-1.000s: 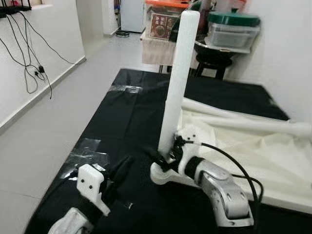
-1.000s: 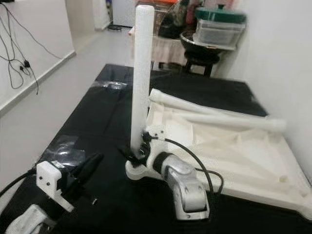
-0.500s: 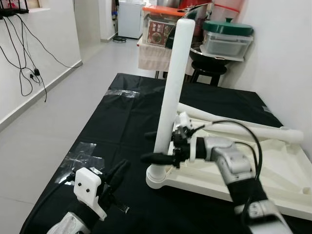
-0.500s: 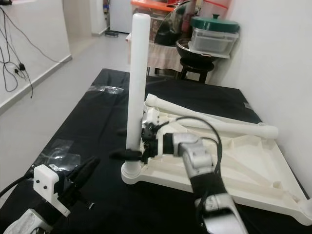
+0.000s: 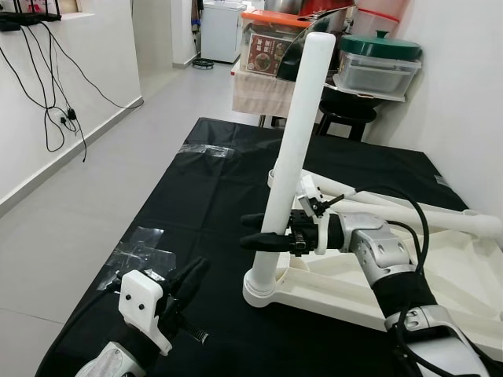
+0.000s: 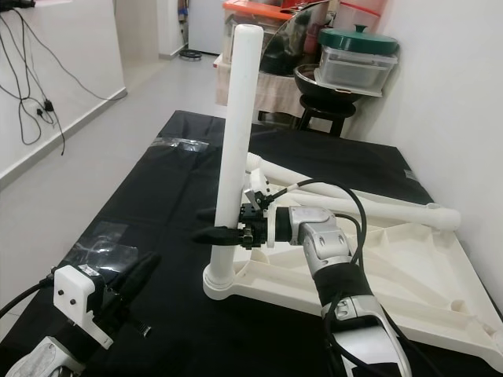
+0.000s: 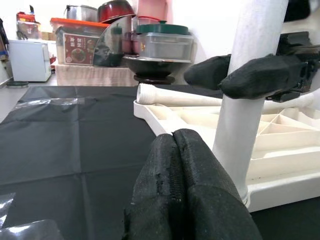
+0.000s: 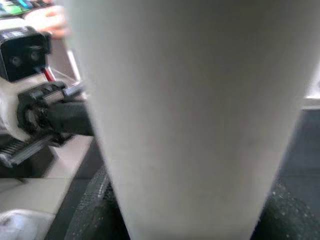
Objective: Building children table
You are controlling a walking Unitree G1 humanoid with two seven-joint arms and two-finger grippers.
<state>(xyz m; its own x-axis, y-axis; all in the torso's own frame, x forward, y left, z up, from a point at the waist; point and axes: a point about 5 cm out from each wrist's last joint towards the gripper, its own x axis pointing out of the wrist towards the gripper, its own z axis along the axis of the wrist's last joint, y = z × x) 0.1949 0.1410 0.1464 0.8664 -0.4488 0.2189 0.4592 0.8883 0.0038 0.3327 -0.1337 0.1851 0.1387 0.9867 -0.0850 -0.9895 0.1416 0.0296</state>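
The upright white table leg is pinched by the right gripper; the left gripper fingers are pressed together.

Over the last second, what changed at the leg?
The right gripper rose from the socket end of the leg to its lower shaft, fingers on either side of it. Leg still upright in the tabletop corner; left gripper still low and shut.

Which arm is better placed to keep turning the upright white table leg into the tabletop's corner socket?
The right. Its gripper has jaws around the table leg above the socket; the left gripper rests shut, low over the black sheet, apart from it.
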